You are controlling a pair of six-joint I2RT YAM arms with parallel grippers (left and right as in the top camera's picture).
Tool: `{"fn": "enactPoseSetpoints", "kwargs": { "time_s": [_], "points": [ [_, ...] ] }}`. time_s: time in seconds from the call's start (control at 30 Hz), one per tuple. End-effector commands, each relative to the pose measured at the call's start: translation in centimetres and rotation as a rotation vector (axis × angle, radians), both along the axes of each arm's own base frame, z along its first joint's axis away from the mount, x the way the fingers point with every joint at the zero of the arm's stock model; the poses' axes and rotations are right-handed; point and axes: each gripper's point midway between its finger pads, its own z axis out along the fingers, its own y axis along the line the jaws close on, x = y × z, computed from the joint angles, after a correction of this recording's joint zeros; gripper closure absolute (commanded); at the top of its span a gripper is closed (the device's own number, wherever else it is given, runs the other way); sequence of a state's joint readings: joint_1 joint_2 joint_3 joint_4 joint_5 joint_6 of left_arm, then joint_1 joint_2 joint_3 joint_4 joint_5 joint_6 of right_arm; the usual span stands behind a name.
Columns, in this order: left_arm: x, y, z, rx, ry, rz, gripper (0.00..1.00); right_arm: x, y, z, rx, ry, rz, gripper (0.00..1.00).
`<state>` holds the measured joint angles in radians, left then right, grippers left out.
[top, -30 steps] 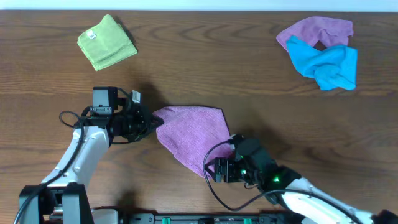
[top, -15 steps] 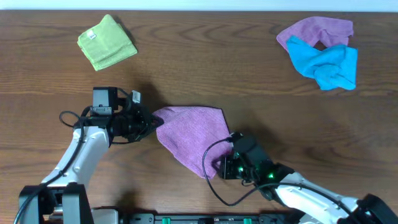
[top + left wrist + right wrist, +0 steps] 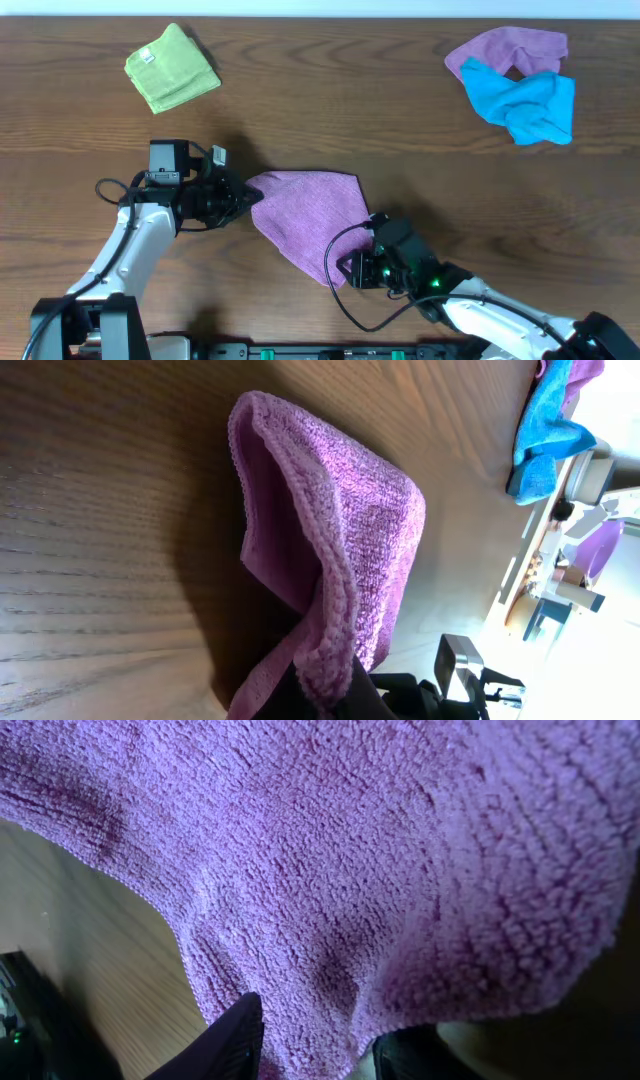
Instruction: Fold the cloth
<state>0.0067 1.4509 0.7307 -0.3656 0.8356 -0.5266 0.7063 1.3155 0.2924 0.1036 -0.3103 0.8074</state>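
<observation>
Evidently left jaws pinched cloth corner and right jaws closing on another, cloth spanning between them, probably to lift both corners for fold.

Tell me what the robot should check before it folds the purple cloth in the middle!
1. Left gripper pinches the purple cloth by its corner: ok.
2. Right gripper clamped on the near corner: not yet; cloth sits between its fingers.
3. Cloth lying flat: not ok, it humps up by the left gripper.
4. Green cloth and blue cloth far from the fold: ok.
</observation>
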Motion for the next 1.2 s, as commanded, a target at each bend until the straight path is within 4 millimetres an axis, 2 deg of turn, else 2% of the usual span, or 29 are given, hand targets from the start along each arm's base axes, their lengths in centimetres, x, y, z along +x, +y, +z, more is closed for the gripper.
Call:
{"fn": "enactPoseSetpoints", "kwargs": {
  "time_s": [0.0,0.13,0.3,0.43,0.53,0.67,0.83,1.03,1.17],
  "points": [
    [0.3,0.0,0.7,-0.012,-0.013,0.004,0.94,-0.8,-2.8,-3.0,-0.14,0.025,-0.053,0.63],
    [0.3,0.0,0.7,-0.012,-0.013,0.004,0.94,-0.7,-2.7,-3.7,-0.148,0.034,-0.051,0.67],
    [0.5,-0.2,1.1,-0.027,-0.044,-0.021,0.94,-0.7,-2.4,-4.3,-0.141,0.041,-0.045,0.99],
    [0.9,-0.5,2.0,-0.043,-0.072,-0.04,0.94,-0.6,-1.6,-3.2,-0.086,0.037,-0.02,0.99],
    [1.5,-0.8,3.3,-0.061,-0.116,-0.065,0.94,-0.4,-0.5,-1.0,-0.002,-0.003,0.024,0.99],
    [2.5,-0.8,5.4,-0.043,-0.18,-0.1,0.94,0.2,-0.3,2.3,0.04,-0.061,0.025,0.99],
    [3.0,-0.6,7.6,0.0,-0.227,-0.148,0.94,0.8,-1.6,7.2,-0.009,-0.159,0.022,0.99],
    [2.3,-0.5,8.5,0.012,-0.211,-0.173,0.94,1.2,-2.7,12.4,-0.037,-0.25,0.001,0.99],
    [0.9,-0.5,9.4,0.019,-0.214,-0.189,0.94,1.2,-2.8,14.5,-0.033,-0.256,-0.001,0.99]
  ]
}}
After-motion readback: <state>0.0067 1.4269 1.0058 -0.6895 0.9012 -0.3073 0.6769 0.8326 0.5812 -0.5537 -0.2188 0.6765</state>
